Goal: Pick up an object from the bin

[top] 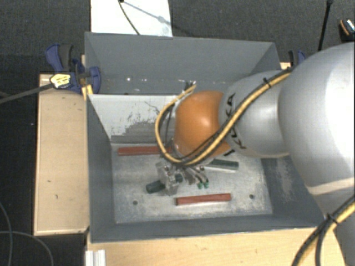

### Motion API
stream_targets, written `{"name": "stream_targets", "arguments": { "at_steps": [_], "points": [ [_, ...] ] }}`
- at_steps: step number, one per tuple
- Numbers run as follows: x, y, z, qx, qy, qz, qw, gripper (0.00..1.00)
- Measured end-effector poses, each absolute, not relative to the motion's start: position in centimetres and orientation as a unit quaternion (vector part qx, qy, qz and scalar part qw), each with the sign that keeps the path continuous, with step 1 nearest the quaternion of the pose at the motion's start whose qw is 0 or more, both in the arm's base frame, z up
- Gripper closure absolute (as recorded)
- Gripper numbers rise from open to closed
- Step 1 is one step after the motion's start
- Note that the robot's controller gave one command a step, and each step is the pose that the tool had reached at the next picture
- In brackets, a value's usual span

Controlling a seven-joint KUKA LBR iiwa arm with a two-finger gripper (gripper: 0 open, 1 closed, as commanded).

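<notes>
Foremost on the floor of the grey metal bin [101,176]: a reddish-brown bar [203,199], flat and nearly parallel to the front wall, slightly right of centre, apart from everything else.

Just behind it and toward the view's left: a short dark green piece [153,188], lying flat near the middle of the floor, long axis roughly left to right.

Immediately right of that piece, at its right end and seemingly touching it: the end effector [173,180], low at the floor, pointing down. Not discernible whether released or clenched, nor whether anything gripped. Dark green piece thus beside the end effector on the view's left, not beneath it.

Behind and right of the end effector: a green pen-like stick [227,163], partly hidden under the wrist.

Farther back on the left: a second reddish-brown bar [137,151], flat along the foot of the sloped rear wall, well apart from the end effector.

Above all this: the orange wrist cover [197,123], looped with yellow-and-black cables [162,131], and the grey arm [310,110] entering from the right.
</notes>
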State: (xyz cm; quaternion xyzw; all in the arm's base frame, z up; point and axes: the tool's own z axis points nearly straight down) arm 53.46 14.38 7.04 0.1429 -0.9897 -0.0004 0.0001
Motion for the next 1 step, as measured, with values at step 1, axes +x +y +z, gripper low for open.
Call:
{"name": "stream_targets", "arguments": {
  "at_steps": [1],
  "points": [
    [54.11,15.37,20.40,0.170,-0.985,-0.001,-0.006,1.00]
  ]
}}
